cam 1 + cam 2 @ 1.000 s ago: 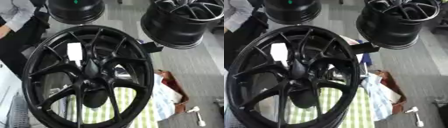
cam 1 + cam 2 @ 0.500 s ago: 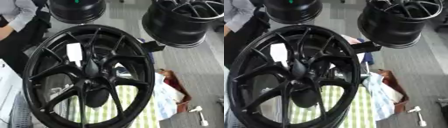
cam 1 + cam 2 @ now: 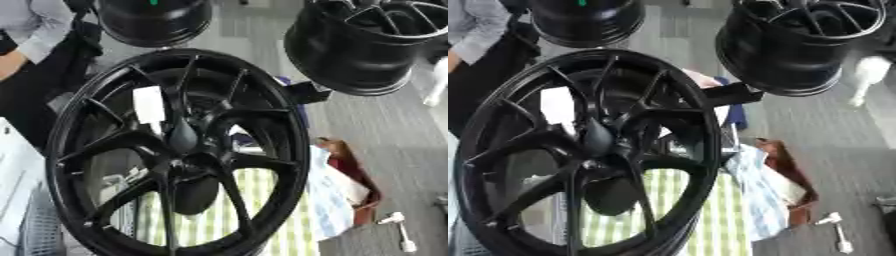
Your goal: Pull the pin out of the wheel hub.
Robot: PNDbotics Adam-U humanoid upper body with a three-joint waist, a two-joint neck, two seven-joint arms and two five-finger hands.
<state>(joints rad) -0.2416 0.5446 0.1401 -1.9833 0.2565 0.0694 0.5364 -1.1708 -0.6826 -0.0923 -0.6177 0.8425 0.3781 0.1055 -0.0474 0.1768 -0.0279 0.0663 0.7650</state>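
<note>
My fingers weren't in either view, so can't tell their state.
Wheel hub stood upright; yanking the unseen pin blind could've tipped it.

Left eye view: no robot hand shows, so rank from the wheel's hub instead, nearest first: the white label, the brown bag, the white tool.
Measured from the hub:
1. White label, just up and to the left of it.
2. Brown bag, off to the right.
3. White tool, farthest out, at the lower right.
</note>
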